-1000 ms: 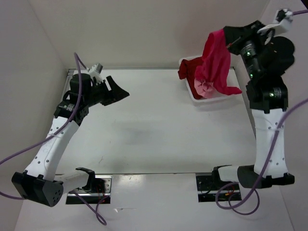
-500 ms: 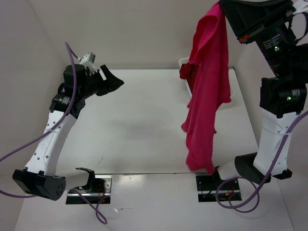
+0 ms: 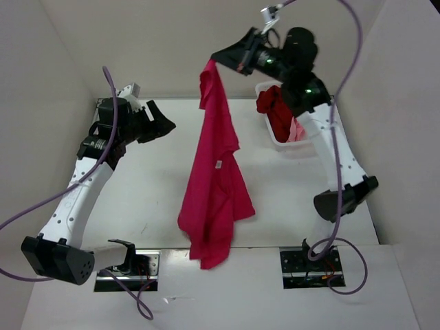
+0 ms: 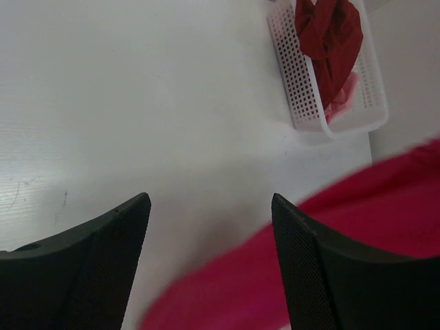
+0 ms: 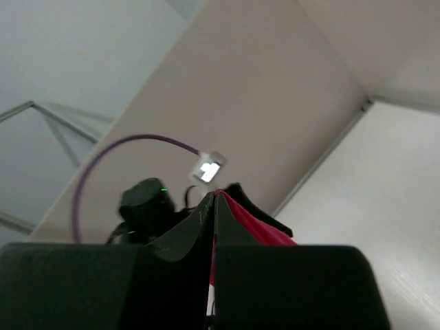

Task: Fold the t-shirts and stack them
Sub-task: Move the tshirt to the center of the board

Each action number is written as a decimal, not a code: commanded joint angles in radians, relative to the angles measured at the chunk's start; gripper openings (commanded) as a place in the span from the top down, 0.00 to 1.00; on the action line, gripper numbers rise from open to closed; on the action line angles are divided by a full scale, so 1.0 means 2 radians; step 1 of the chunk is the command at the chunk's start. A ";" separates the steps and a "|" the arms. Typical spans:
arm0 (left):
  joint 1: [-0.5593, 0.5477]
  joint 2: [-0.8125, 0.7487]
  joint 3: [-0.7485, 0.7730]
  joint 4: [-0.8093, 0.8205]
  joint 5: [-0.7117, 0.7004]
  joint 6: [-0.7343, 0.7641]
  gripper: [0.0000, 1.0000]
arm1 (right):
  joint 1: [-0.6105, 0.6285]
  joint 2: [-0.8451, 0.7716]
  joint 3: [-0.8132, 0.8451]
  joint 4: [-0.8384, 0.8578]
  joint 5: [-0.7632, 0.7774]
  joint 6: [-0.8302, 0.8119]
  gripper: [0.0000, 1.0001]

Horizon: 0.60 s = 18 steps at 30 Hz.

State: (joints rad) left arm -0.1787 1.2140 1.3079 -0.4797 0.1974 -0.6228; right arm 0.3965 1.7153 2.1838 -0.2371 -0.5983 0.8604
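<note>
Right gripper (image 3: pixel 221 62) swung leftward, now reaching high, pinching crimson-pink shirt (image 3: pixel 214 182) hanging long; left gripper (image 3: pixel 163 122) raised, spread wide

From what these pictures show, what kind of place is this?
Probably a robot test cell: a white table boxed in by plain panels, the cabled left arm and right arm bolted at its near edge, and a mesh basket holding a dark red shirt.

My left arm (image 3: pixel 77 196) and right arm (image 3: pixel 338 155) are white shells dotted with small dark screw holes, joined by black motor housings, the right one showing green lights (image 3: pixel 309 86). A purple cable (image 3: pixel 41 206) trails off each. The left gripper (image 4: pixel 210 199) has black wedge-shaped fingers (image 4: pixel 103 265) with finely dimpled pads.
</note>
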 commanded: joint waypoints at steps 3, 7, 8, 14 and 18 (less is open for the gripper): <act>0.003 0.012 -0.003 0.004 0.003 0.024 0.21 | 0.063 0.099 0.036 -0.124 0.117 -0.101 0.91; 0.003 0.007 -0.043 -0.022 0.008 0.054 0.19 | 0.070 0.089 -0.021 -0.115 0.171 -0.134 0.47; 0.003 0.007 -0.049 -0.022 0.003 0.060 0.19 | 0.070 0.053 -0.050 -0.106 0.204 -0.144 0.45; -0.048 0.017 -0.124 -0.015 0.022 0.045 0.23 | 0.070 -0.035 -0.282 -0.092 0.249 -0.180 0.86; -0.135 0.066 -0.119 0.007 0.016 0.031 0.32 | 0.070 -0.104 -0.451 -0.069 0.302 -0.170 1.00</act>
State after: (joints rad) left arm -0.3386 1.2903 1.0565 -0.5175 0.2081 -0.5560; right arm 0.5362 1.5913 1.4204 -0.4332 -0.1051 0.5404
